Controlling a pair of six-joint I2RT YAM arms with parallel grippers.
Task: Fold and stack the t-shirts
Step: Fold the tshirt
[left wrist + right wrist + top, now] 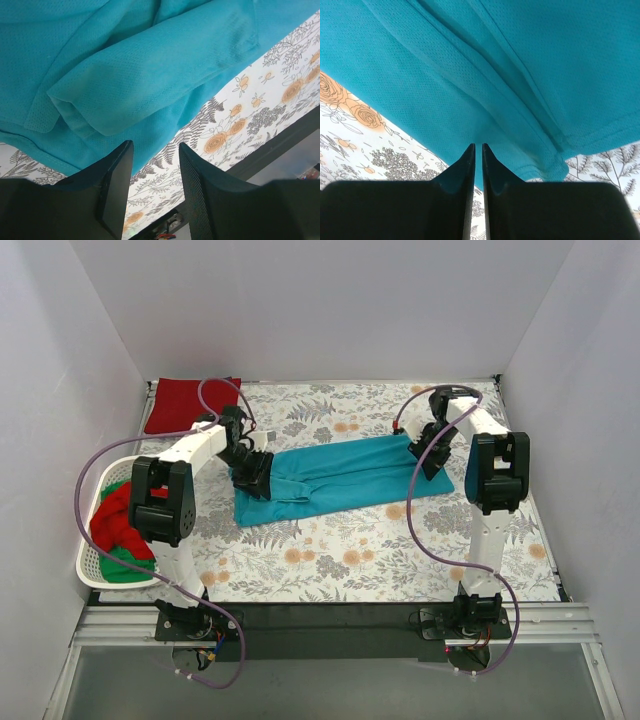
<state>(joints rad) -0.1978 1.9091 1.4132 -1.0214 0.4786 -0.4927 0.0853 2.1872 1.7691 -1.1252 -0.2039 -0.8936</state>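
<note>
You are looking at the teal t-shirt [340, 475], a fine-pitted knit with ridged, doubled hems, lying lengthwise between both grippers on the floral tablecloth [330, 550]. Your right gripper [478, 146] is pinching its edge. Your left gripper [155, 145] is standing spread over the layered end, blocking the cloth beneath.

Tablecloth [350, 560] lies bare before the teal t-shirt [340, 475]; a laundry basket [84, 562] blocks the left edge.
</note>
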